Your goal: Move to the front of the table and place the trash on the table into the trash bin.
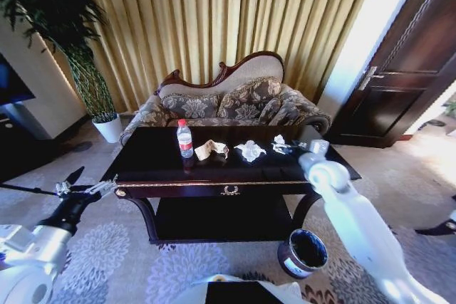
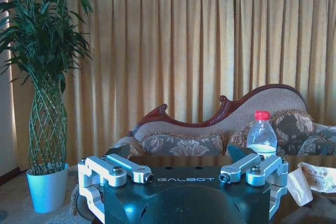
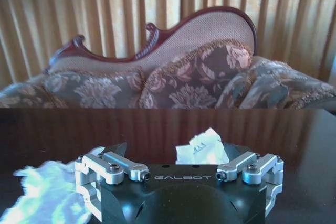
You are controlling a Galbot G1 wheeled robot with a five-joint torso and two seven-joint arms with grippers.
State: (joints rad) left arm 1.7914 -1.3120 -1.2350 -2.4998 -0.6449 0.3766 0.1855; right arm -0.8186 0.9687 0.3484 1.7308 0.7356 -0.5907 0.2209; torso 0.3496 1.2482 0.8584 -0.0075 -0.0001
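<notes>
On the table (image 1: 235,176) we note the bottle (image 1: 184,139), tan wad (image 1: 211,149) and two white tissues (image 1: 250,150) in a row. Our right gripper (image 1: 291,147) brackets the rightmost tissue (image 3: 202,148), fingers spread, not closed. Left gripper (image 1: 71,183) hangs open, empty, off the table's left corner. Trash bin (image 1: 302,253) stands on the carpet, front right.

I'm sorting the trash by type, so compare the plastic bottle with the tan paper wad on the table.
The plastic bottle stands upright and keeps its shape; the tan paper wad lies low and crumpled. The bottle is clear with a red cap; the wad is opaque tan. Both rest side by side on the dark table, untouched by either gripper.
</notes>
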